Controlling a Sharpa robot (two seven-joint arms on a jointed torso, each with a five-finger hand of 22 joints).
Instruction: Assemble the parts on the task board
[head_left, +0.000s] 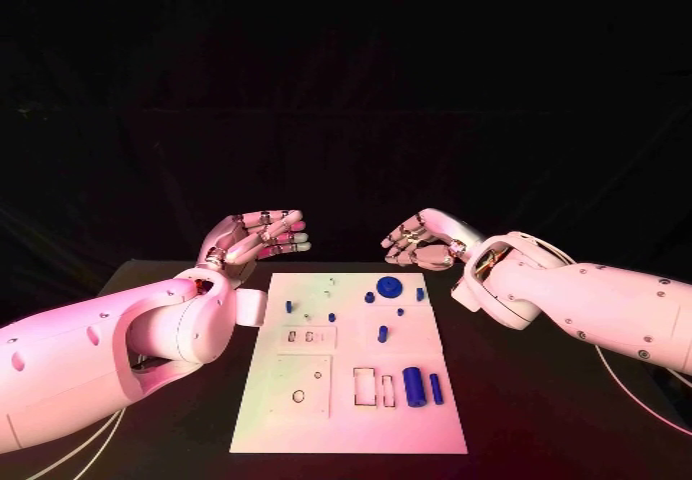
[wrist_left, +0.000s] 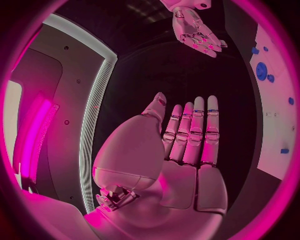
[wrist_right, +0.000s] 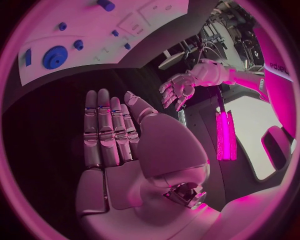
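Note:
The white task board lies in the middle of the black table. On it are a round blue gear, a blue cylinder and a thin blue bar near the front right, plus several small blue pegs such as one at the centre. My left hand hovers beyond the board's far left corner, fingers straight and apart, holding nothing. My right hand hovers beyond the far right corner, also empty. The left wrist view shows my flat left palm; the right wrist view shows my right palm.
Bare black table lies on both sides of the board. The board's edge and the gear appear beside the hands in the wrist views. Rectangular slots and a small round hole are cut in the board's near half.

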